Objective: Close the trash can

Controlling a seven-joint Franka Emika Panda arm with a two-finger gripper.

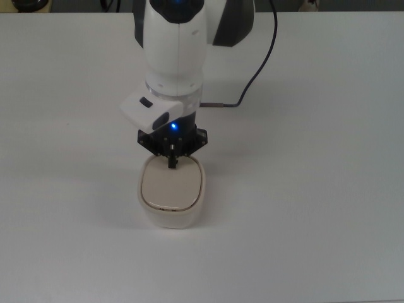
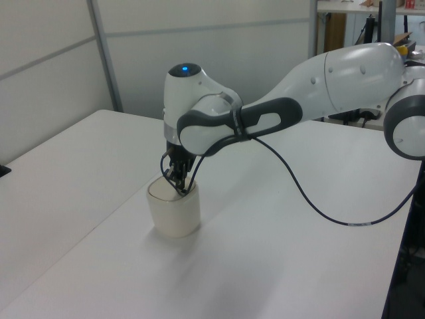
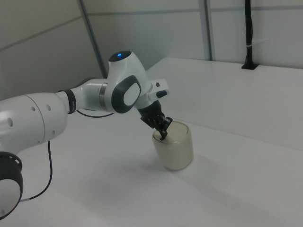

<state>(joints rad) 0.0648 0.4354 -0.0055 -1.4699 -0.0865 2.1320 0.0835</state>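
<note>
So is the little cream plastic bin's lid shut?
Shut: the cream plastic trash can's flat lid lies level with the rim, gripper tip on it.

Top view: arm (image 1: 175,57) cut off by the upper edge; gripper fingers hide a small part of the far rim of the trash can (image 1: 172,192). Pincer (image 1: 172,163) tips touch the lid. Left view: arm runs out past the left view's right edge. Right view: arm base cut off at the right view's left edge.

claw (image 1: 172,163) tip on trash can (image 1: 172,191) lid's far edge, lid flat, white table (image 1: 315,208)
</note>
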